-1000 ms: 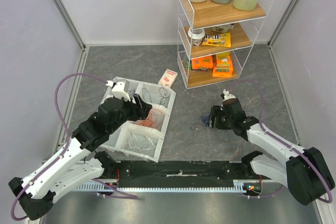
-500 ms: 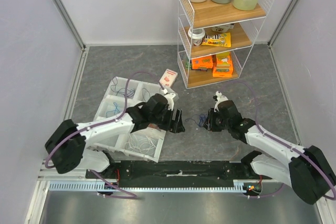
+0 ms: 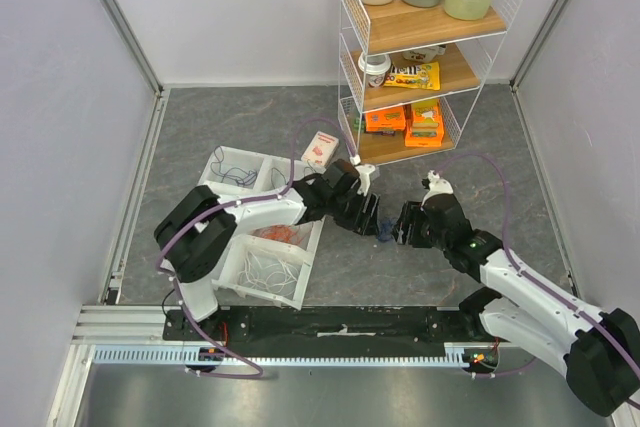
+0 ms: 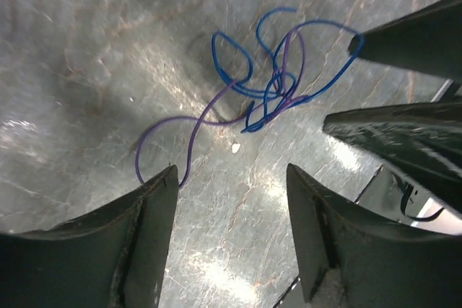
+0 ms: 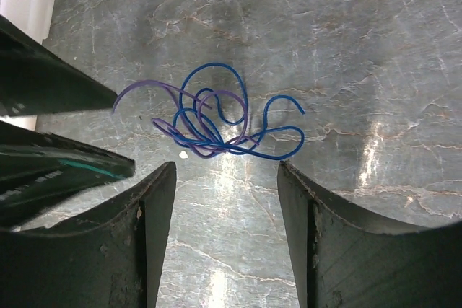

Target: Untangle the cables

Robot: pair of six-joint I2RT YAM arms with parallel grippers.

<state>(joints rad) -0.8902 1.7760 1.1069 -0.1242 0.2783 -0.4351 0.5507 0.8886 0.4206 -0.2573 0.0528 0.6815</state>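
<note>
gaping wide: left pincer (image 4: 231,178), right pincer (image 5: 225,171); cables (image 5: 213,147) between

L black two-finger gripper (image 3: 372,219) points twd 3 o'clock, jaws apart; R black two-finger gripper (image 3: 398,228) twd 9 o'clock, jaws apart.

1. Tangle (image 3: 385,230): a small loose knot of thin wires, flat on the desk (image 3: 250,117), just right of centre in the top view.
2. Blue cable (image 5: 206,131): several overlapping open loops, with one end curling out on its own.
3. Purple cable (image 4: 206,113): threaded through the blue loops, with a long curved tail trailing away from the knot.
4. Orange cables (image 3: 278,234): a bunch in a middle compartment of the tray (image 3: 262,296), left of centre.
5. White cables (image 3: 262,272): loose coils in the compartment below.
6. Dark cables (image 3: 235,172): loose in the upper-left compartment.
</note>
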